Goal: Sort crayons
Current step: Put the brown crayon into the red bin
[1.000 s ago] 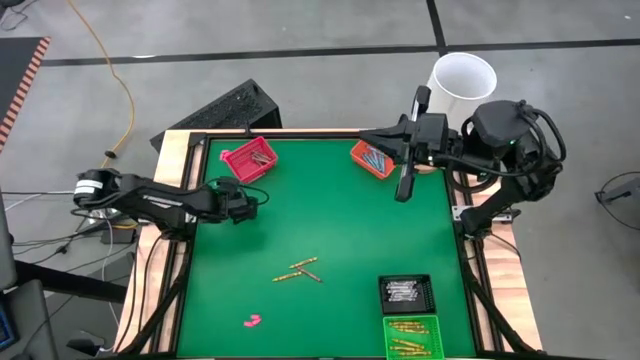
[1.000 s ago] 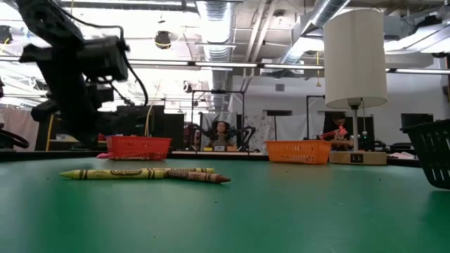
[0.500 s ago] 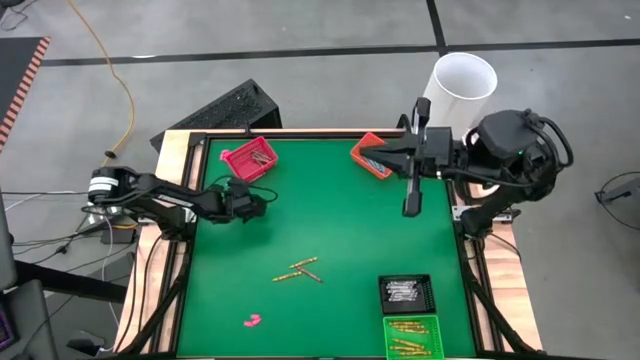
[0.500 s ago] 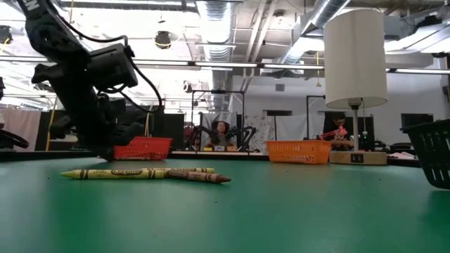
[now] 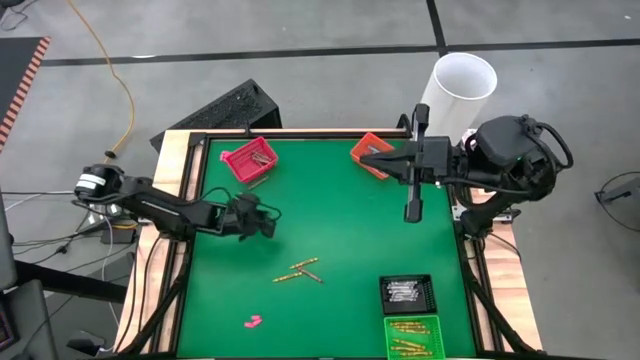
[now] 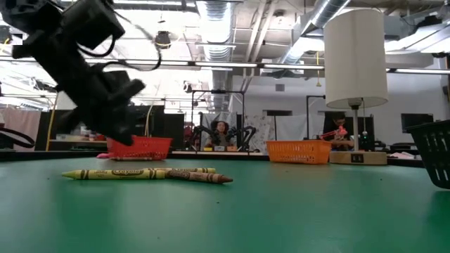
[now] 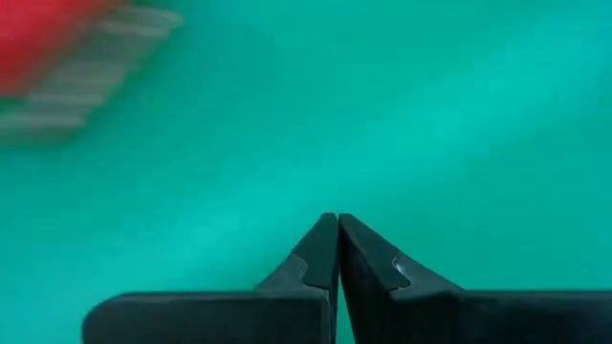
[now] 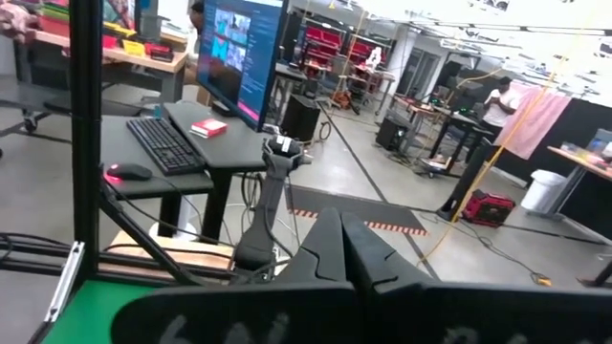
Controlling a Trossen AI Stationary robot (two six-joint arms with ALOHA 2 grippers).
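Three loose crayons (image 5: 300,270), yellow and brown, lie flat on the green mat near the table's middle; in the low view (image 6: 144,173) they lie side by side. My left gripper (image 5: 268,224) is shut and empty, between the red tray (image 5: 248,158) and these crayons; its wrist view (image 7: 337,229) shows only bare mat under the closed fingertips. My right gripper (image 5: 364,152) is shut and empty, held level over the orange tray (image 5: 372,157) at the far side; its wrist view (image 8: 340,222) looks out into the room.
The red and orange trays hold crayons at the far edge. A black tray (image 5: 407,292) and a green tray (image 5: 411,337) with crayons stand at the near right. A small pink lump (image 5: 250,321) lies near the front left. A white cylinder (image 5: 463,85) stands beyond the far right corner.
My left gripper has moved from beside the red tray toward the table's near edge and a little to the right, toward the loose crayons, staying shut. My right arm has shifted slightly toward the near edge by the orange tray. The crayons have kept still.
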